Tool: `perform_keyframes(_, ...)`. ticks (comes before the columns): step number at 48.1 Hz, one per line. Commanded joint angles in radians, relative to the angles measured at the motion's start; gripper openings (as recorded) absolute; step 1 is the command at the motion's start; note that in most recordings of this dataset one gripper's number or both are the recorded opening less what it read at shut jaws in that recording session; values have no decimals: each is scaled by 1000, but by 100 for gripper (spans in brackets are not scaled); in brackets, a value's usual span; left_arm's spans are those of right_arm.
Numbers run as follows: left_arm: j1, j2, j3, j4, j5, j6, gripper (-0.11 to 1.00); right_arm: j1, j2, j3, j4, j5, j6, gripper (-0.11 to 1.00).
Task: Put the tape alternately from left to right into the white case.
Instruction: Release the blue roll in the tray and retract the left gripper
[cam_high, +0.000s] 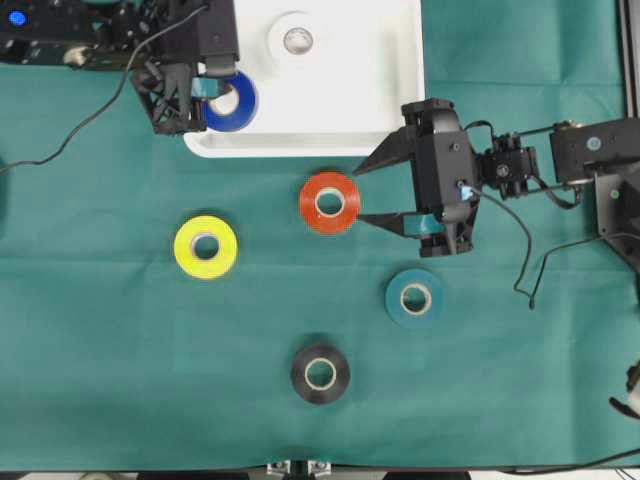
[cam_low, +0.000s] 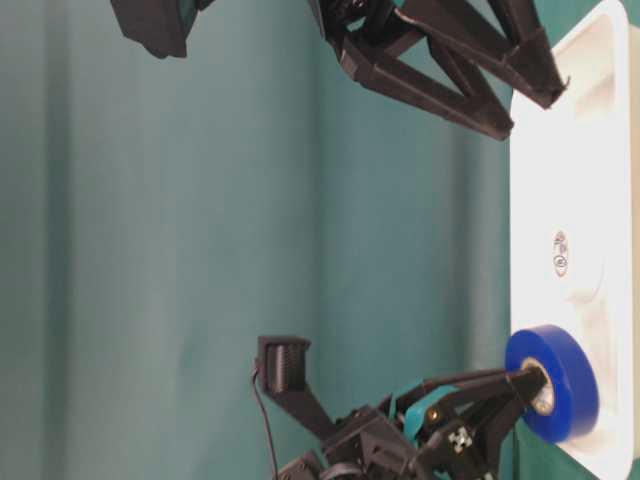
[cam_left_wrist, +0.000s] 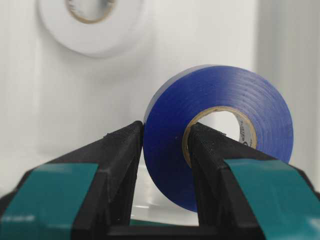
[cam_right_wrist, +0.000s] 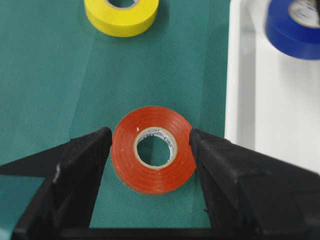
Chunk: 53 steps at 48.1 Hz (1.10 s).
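My left gripper (cam_high: 212, 90) is shut on the blue tape (cam_high: 238, 108), one finger outside the roll and one in its core (cam_left_wrist: 220, 117). It holds the roll tilted over the near left corner of the white case (cam_high: 300, 148). A white tape roll (cam_high: 297, 40) lies flat inside the case. My right gripper (cam_high: 358, 195) stands open at the red tape (cam_high: 329, 202), which lies flat on the cloth in front of the case. Both fingers hover above the table, to the right of the red roll (cam_right_wrist: 150, 170).
On the green cloth lie a yellow roll (cam_high: 205, 246) at the left, a teal roll (cam_high: 415, 297) at the right and a black roll (cam_high: 320, 372) near the front edge. Cables trail from both arms.
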Motion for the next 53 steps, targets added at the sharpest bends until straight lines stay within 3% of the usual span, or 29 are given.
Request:
perform_keyframes(1, 40, 0, -40, 2, -9, 31, -3, 3, -8, -9, -2, -11, 0, 71)
perform_keyframes(16, 143, 49, -97, 2, -9, 72, -3, 3, -6, -9, -2, -15, 0, 71)
perform_keyframes(42, 176, 114, -141, 2, -11, 75, -2, 2, 6, -9, -2, -29, -2, 71)
perform_keyframes(48, 176, 112, -141, 2, -17, 75, 13, -2, 6, -9, -2, -29, -2, 71)
perform_keyframes(53, 176, 106, -135, 2, -17, 75, 41, -3, 6, -9, -2, -29, -2, 71)
